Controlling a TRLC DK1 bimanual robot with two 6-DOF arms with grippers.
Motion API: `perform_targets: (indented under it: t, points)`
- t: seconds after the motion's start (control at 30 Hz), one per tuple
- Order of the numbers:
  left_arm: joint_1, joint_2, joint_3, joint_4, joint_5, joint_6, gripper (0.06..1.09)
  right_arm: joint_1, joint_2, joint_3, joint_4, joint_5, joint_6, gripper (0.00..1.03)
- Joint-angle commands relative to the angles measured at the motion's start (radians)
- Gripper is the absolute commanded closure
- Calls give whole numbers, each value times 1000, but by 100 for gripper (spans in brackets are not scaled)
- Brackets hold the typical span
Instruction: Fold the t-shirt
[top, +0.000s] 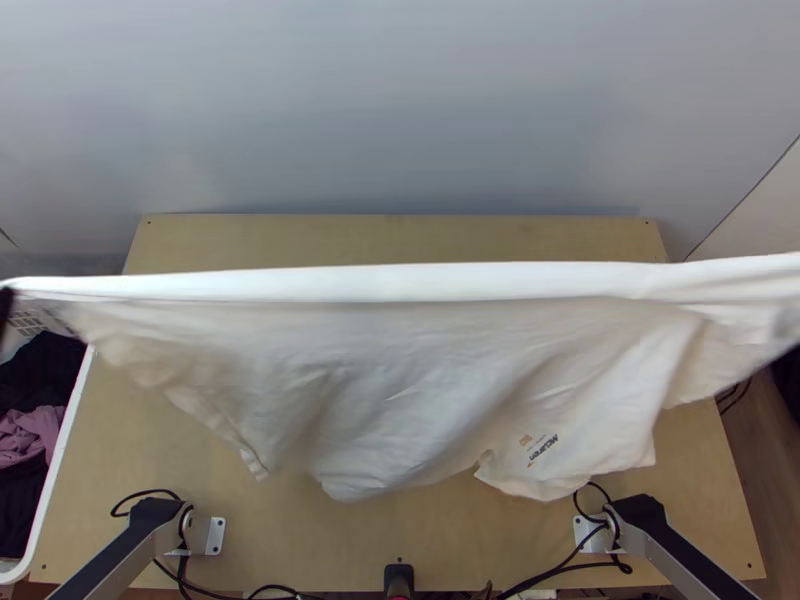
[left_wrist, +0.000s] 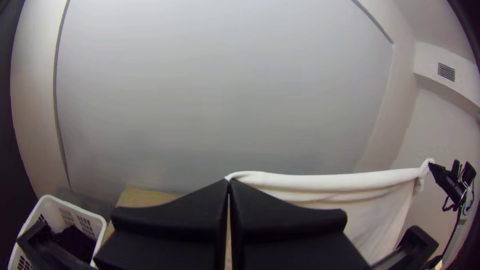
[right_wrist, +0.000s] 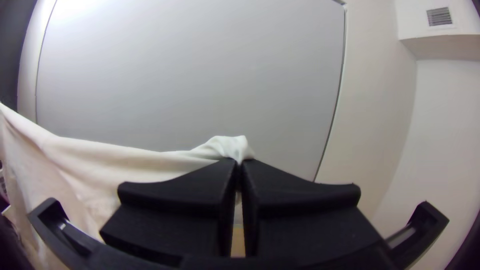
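The white t-shirt (top: 400, 380) is stretched wide above the table in the top view, its upper edge taut and nearly straight, its lower part hanging in loose folds with a small print near the right. At that view's left edge is the dark tip of my left gripper (top: 6, 302). In the left wrist view my left gripper (left_wrist: 228, 184) is shut on one end of the shirt's upper edge (left_wrist: 320, 181). My right gripper (right_wrist: 239, 164) is shut on a bunched bit at the other end of the shirt (right_wrist: 125, 162) in the right wrist view.
A white basket (top: 62, 470) with dark and pink clothes stands beside the table's left side. The wooden table (top: 400, 555) lies under the cloth, with cables near both arm bases. A grey panel (top: 400, 110) rises behind it.
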Motion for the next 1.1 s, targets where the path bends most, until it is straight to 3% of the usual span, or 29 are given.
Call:
perform_targets:
  t: [0.0,0.2,0.4,0.63,1.07]
  points:
    - [-3,31,-187,11,91,-36,105,62,-19,-267,47,-47,93,100]
    - [-36,111,-361,189,92,-90,105,111,-10,-603,250,-70,144,100]
    - [-46,229,-483,364,81,-125,105,60,136,-722,424,-140,194,100]
    - [-49,389,-574,549,29,-171,105,-41,407,-636,533,-243,263,100]
    - [-40,712,-488,781,-29,-249,105,-90,872,-270,547,-260,383,100]
